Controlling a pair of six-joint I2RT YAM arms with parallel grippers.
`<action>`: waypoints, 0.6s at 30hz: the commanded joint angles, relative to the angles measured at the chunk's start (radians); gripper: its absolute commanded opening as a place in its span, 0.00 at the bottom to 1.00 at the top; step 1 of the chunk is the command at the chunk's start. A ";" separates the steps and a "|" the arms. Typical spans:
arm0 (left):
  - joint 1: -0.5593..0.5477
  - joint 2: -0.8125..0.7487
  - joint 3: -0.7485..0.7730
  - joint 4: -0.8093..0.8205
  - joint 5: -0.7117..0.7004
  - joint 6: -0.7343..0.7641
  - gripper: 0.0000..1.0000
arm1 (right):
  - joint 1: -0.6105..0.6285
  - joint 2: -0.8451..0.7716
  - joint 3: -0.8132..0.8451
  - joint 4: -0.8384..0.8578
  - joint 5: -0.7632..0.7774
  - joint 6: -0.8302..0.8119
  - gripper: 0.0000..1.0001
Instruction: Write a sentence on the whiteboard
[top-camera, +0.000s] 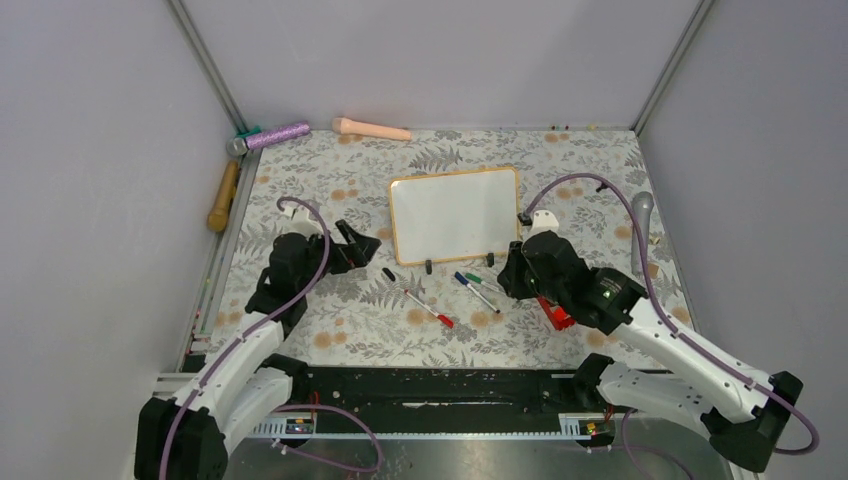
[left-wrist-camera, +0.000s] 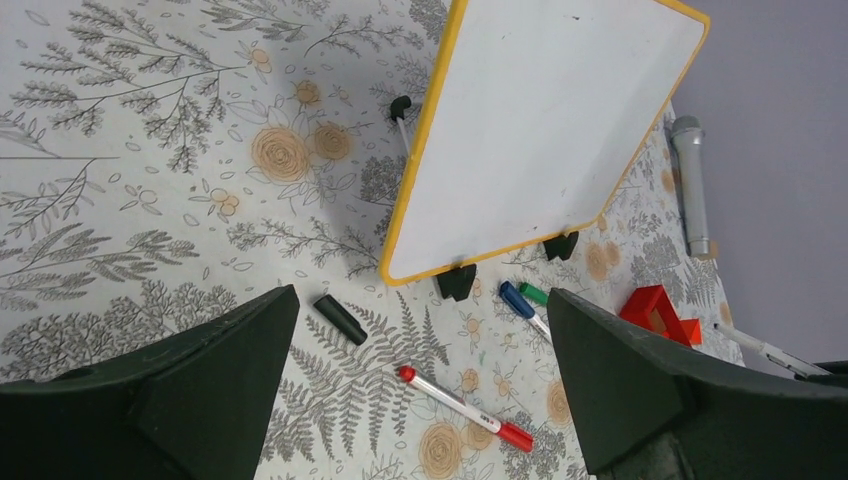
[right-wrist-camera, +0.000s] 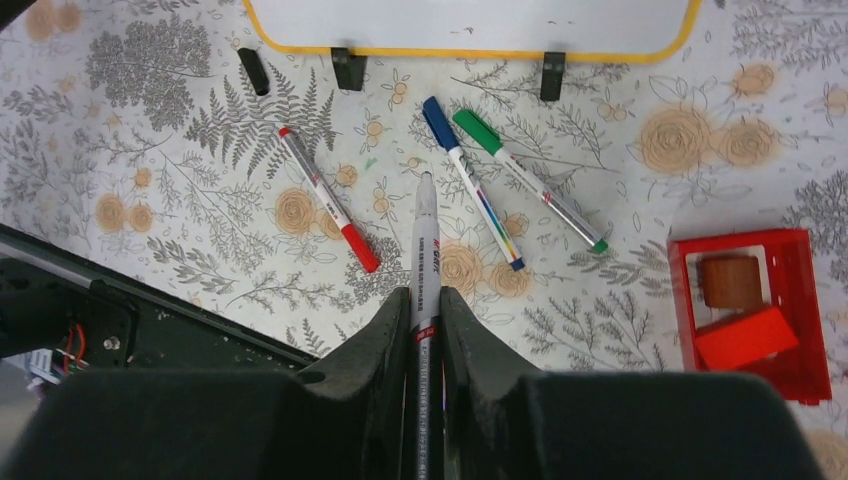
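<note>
**Marker in hand, board blank**

The whiteboard (top-camera: 455, 215) stands mid-table, with no sentence on it yet. Near its right corner, my right gripper (right-wrist-camera: 424, 300) pinches a marker (right-wrist-camera: 424, 240), tip forward. My left gripper (left-wrist-camera: 422, 300) gapes wide and empty. Writing has not begun. Next, I judge, I carry the tip to the board's upper left.

top: high, rear, looking down | wrists: low, near, angled forward-down | shared: whiteboard (top-camera: 455, 215), red pen (top-camera: 429, 308)
</note>
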 joint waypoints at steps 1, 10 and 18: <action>0.001 0.053 0.039 0.178 0.059 -0.008 0.99 | -0.004 0.061 0.148 -0.209 0.082 0.189 0.00; 0.000 0.167 0.027 0.357 0.076 0.045 0.99 | -0.005 0.035 0.085 -0.012 -0.033 0.195 0.00; 0.026 0.277 -0.010 0.550 0.131 0.082 0.99 | -0.005 0.054 0.115 0.210 0.005 -0.140 0.00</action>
